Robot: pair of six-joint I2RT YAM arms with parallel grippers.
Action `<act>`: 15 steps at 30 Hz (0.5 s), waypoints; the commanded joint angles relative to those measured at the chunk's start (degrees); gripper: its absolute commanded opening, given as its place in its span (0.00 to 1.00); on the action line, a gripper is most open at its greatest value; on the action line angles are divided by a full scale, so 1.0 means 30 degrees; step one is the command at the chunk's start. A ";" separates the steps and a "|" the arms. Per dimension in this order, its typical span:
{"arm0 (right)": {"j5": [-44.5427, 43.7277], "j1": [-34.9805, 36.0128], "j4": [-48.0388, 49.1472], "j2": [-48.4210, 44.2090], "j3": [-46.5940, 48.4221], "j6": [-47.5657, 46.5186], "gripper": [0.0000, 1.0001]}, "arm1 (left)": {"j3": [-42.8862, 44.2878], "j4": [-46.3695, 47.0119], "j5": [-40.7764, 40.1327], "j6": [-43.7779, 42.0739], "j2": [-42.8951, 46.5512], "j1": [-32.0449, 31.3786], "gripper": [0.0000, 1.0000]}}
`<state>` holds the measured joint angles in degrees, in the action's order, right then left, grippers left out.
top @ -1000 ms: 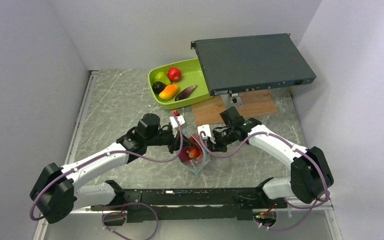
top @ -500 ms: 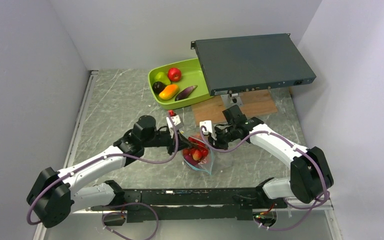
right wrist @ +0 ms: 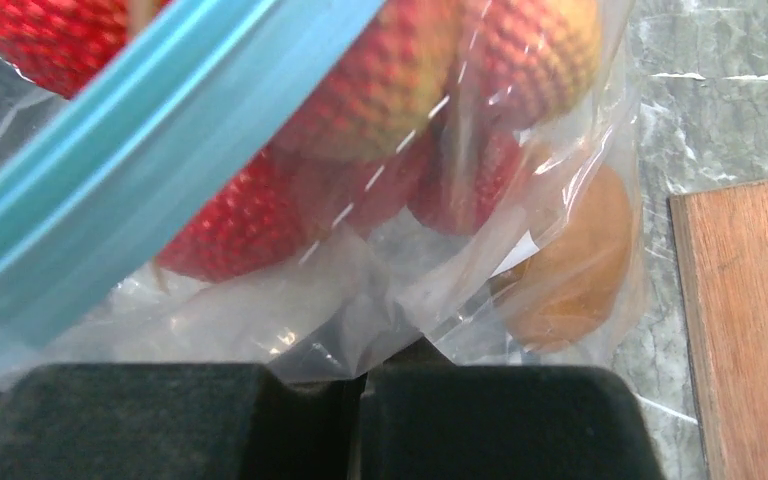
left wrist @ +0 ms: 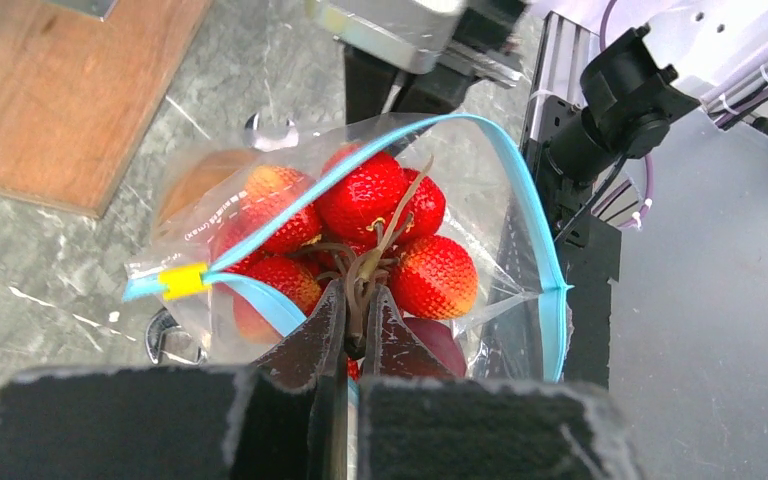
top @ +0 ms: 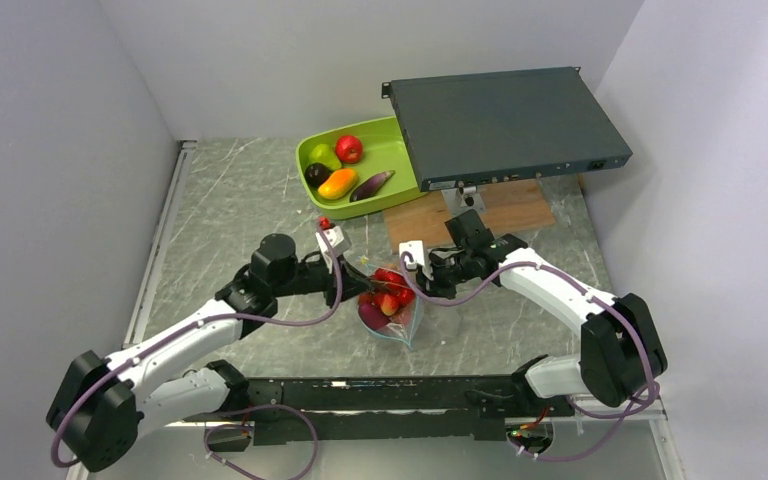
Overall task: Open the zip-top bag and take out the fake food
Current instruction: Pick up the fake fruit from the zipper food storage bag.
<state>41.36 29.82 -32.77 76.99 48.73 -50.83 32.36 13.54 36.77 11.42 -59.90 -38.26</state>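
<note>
The clear zip-top bag (top: 407,326) hangs between my two grippers with its blue zip strip (left wrist: 516,182) spread into an open loop. My left gripper (left wrist: 358,296) (top: 351,289) is shut on the brown stem of a red fruit bunch (left wrist: 368,198) (top: 387,289), fake food sitting in the bag's mouth. A dark purple piece (left wrist: 435,342) and an orange piece (right wrist: 572,262) lie lower inside. My right gripper (right wrist: 360,372) (top: 423,284) is shut on a fold of the bag's clear film at its far side.
A lime-green tray (top: 388,140) at the back holds an apple, pear, plum, mango and eggplant. A dark flat box (top: 505,125) stands raised over a wooden board (top: 500,212) beside it. Grey walls close both sides.
My left arm has drawn back to the left, pulling the red bunch up toward the bag's mouth. The bag's mouth has spread wider. The right gripper shifted slightly and keeps its hold.
</note>
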 commanded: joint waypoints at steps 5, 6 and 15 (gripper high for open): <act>0.3676 -0.1556 -0.0489 -0.0212 0.0785 0.0843 0.00 | -0.0298 0.0752 0.0900 -0.1514 0.2393 0.0091 0.00; 0.4175 -0.1704 -0.0562 -0.0337 0.0757 0.0908 0.00 | -0.0305 0.0898 0.1087 -0.1568 0.2312 0.0078 0.00; 0.5963 -0.1737 -0.0223 0.0648 0.0800 0.1612 0.00 | 0.0868 0.3324 0.3056 -0.0705 -0.0107 -0.0647 0.00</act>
<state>53.10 24.40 -33.36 77.43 49.01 -47.13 31.44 16.38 41.47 8.64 -58.28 -38.70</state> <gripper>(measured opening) 0.007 0.047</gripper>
